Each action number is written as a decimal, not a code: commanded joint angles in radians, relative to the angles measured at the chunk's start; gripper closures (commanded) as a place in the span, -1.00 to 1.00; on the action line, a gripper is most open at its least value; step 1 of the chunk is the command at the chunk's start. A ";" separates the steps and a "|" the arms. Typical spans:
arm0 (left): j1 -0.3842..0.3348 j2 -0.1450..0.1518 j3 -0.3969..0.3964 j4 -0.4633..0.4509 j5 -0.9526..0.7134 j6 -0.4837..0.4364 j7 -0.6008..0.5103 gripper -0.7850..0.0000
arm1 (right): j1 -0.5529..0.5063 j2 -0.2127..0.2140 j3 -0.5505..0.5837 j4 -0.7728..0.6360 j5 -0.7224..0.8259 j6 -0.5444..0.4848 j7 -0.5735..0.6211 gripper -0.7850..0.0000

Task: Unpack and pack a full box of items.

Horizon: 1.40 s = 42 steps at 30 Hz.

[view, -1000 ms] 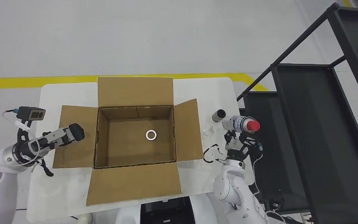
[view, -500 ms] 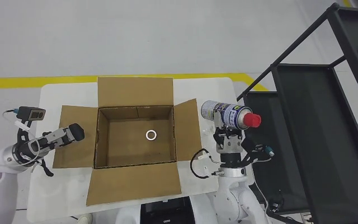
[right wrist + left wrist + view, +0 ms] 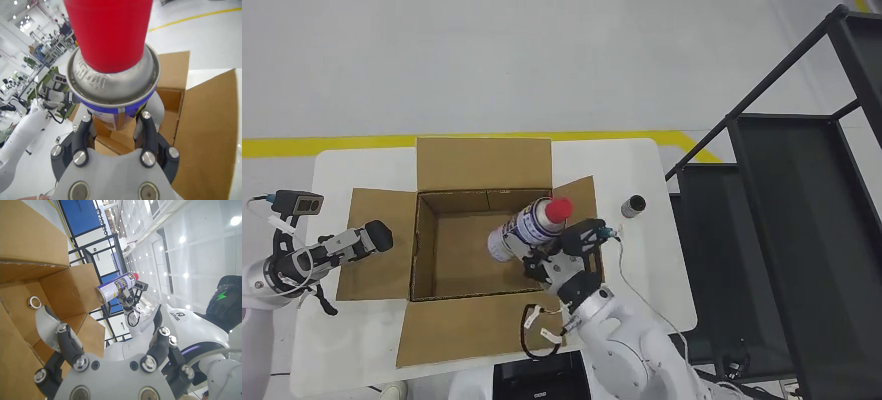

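Box: A brown corrugated-cardboard box [image 3: 457,270] is set open on a white table [image 3: 362,165], its four flaps spread outward. Fluted cut edges are made out along its walls in the wrist views.

Spray can: A cylindrical metal spray can with a blue-and-white printed label and a red plastic cap [image 3: 532,226] is held tilted in the air above the right part of the box, base toward the interior and cap toward the right flap. Its recessed round base is presented in the left wrist view; its domed silver shoulder and smooth cap are presented in the right wrist view.

Right gripper: The right gripper [image 3: 542,255] is clamped on the can body, one pale finger pressed on each side below the shoulder.

Left gripper: The left gripper [image 3: 102,321] is held over the left flap, jaws spread wide with nothing between them.

Ring: A small silver metal ring [image 3: 34,302] is seen lying flat on the box floor in the left wrist view; from above, that spot is overlapped by the can.

Table item: A small upright cylinder with a dark top [image 3: 633,206] stands on the table beyond the right flap, well apart from the can.

Surroundings: A yellow floor line [image 3: 342,147] runs behind the table, and a black metal rack [image 3: 802,190] stands at the right.
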 commanded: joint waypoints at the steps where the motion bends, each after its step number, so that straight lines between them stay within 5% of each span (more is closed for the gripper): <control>1: 0.000 0.000 0.000 0.000 0.000 0.000 0.000 -1.00 | 0.055 -0.008 -0.037 0.052 -0.016 0.077 0.097 1.00; 5: 0.000 0.000 0.000 0.000 0.000 0.000 0.000 -1.00 | 0.181 -0.032 -0.109 0.143 -0.004 0.196 0.226 1.00; 23: 0.000 0.000 0.000 0.000 0.000 0.000 0.000 -1.00 | 0.458 -0.112 -0.208 0.499 0.176 0.423 0.262 1.00; 25: 0.000 0.000 0.000 0.000 0.000 0.000 0.000 -1.00 | 0.476 -0.119 -0.213 0.531 0.186 0.439 0.257 0.58; 28: 0.000 0.000 0.000 0.000 0.000 0.000 0.000 -1.00 | 0.504 -0.130 -0.224 0.577 0.204 0.451 0.253 0.34; 34: 0.000 0.000 0.000 0.000 0.000 0.000 0.000 -1.00 | 0.555 -0.151 -0.255 0.673 0.237 0.457 0.257 0.49; 35: 0.000 0.000 0.000 0.000 0.000 0.000 0.000 -1.00 | 0.563 -0.155 -0.259 0.686 0.244 0.457 0.260 0.23; 36: 0.000 0.000 0.000 0.000 0.000 0.000 0.000 -1.00 | 0.572 -0.158 -0.262 0.697 0.249 0.457 0.262 -0.67; 37: 0.000 0.000 0.000 0.000 0.000 0.000 0.000 -1.00 | 0.579 -0.161 -0.264 0.706 0.255 0.459 0.258 -1.00; 42: 0.000 0.000 0.000 0.000 0.000 0.000 0.000 -1.00 | 0.589 -0.170 -0.261 0.715 0.279 0.435 0.227 -1.00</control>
